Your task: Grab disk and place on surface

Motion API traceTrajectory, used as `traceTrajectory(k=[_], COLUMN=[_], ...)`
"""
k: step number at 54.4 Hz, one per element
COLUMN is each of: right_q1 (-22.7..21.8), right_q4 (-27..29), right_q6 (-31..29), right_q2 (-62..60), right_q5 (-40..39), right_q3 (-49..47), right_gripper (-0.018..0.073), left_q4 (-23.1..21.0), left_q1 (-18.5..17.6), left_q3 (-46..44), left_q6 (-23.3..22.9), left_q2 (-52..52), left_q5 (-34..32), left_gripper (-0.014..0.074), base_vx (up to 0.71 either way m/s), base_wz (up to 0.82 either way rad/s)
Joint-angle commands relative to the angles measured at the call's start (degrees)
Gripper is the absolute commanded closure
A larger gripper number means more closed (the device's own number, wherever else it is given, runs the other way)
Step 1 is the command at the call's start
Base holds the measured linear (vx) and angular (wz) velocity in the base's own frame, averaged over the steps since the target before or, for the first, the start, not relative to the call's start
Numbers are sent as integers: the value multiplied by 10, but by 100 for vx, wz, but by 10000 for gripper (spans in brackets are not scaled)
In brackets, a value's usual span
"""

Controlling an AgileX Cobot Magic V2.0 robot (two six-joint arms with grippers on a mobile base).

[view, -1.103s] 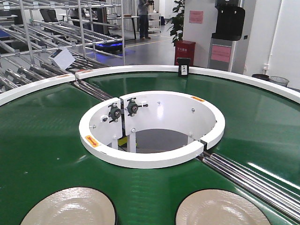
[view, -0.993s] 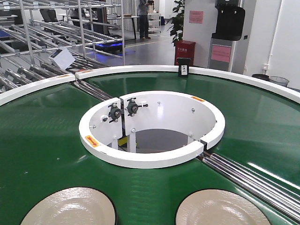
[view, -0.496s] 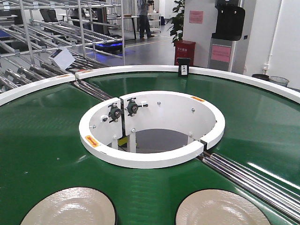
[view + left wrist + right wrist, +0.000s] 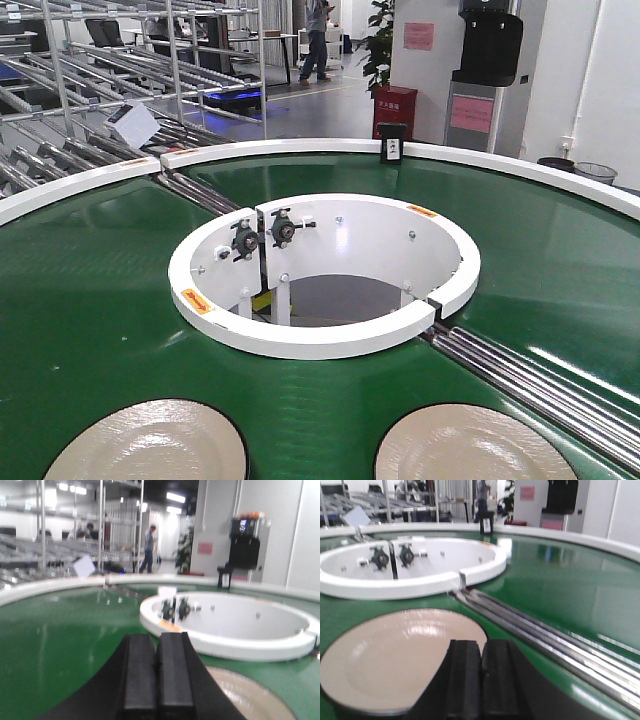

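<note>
Two cream disks lie on the green belt (image 4: 90, 300) at the near edge of the front view: a left disk (image 4: 150, 445) and a right disk (image 4: 470, 450). My left gripper (image 4: 156, 637) is shut with nothing between its black pads, and a disk (image 4: 252, 695) lies low to its right. My right gripper (image 4: 481, 644) is also shut and empty, hovering at the near right rim of a disk (image 4: 395, 655). Neither gripper shows in the front view. The surface is in view.
A white ring housing (image 4: 320, 335) with bearings stands at the belt's centre. Steel rollers (image 4: 540, 385) cross the belt at the right, close to the right disk. A white outer rim (image 4: 300, 148) bounds the belt. Racks (image 4: 120, 60) stand behind.
The disks and belt look the same. Only a person far in the background has walked to the right.
</note>
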Motion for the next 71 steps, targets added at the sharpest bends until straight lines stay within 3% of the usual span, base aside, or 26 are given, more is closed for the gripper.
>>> traceTrajectory(k=[1,6,15,27,36,47,57,67,71], right_q1=[0,0,0,0,0,0,0,0,0], right_q4=[-6,9,23,5,5,5,8,8,8], right_q6=[0,7,8,-3,-3,-3,-2,-2,-2], right_q2=[-6,-6,27,168,261,347,397,425,433], right_q5=[-124,-148,-41,51,48,50,66,118,139], right_q3=[-1,-34,-173,-348,-377,-377,-377,-377,-377], right_gripper=[567,567,567,567,566,534,424,206,91], left_q4=[4,4,5,5,4,4,4,4,4], left_q1=[-1,-1,-1,-1,-1,-1,-1,-1,-1], left_q3=[-32,-84,-212,-389,-417,-416,-416,-416,-416], left_q6=[-6,-4,20,37,37,37,37,37,37], left_q2=[-7,-7,7,133,221,292,351,404,422], left_q5=[-83,-65,14,81,71,135,248,343,365], left_gripper=[604,604,604,604,603,570,431,225,183], base_vx=[0,0,0,0,0,0,0,0,0], base_wz=[0,0,0,0,0,0,0,0,0])
